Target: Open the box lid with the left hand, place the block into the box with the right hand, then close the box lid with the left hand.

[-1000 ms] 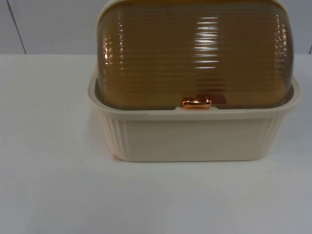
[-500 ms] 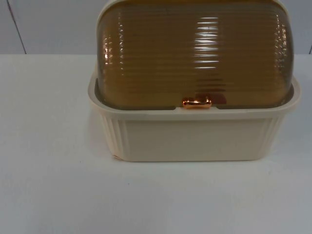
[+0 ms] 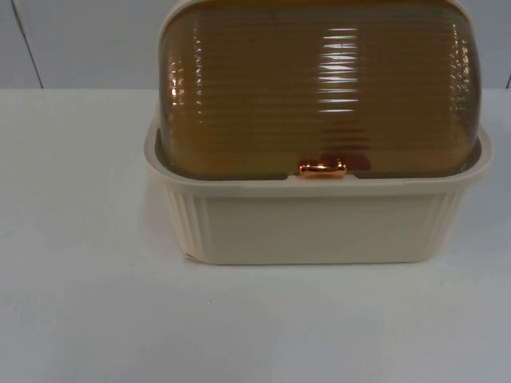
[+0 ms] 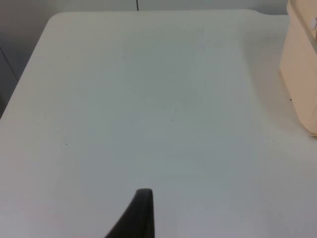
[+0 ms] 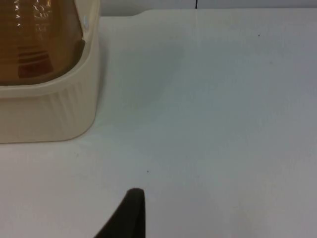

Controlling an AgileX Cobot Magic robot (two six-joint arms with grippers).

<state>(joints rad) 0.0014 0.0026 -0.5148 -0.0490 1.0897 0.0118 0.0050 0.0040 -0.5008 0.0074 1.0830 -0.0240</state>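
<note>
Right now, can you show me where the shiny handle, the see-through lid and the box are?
handle (image 3: 322, 168), top view, middle of the copper knob.
lid (image 3: 319, 88), top view, ribbed amber dome, shut.
box (image 3: 319, 227), top view, cream front wall.

Robot lab bench, bare white table top, plain grey partition wall behind

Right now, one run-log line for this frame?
box: on table | lid: closed, handle at front rim | red shape behind lid, maybe block | left gripper: over table left of box | right gripper: over table right of box
</note>
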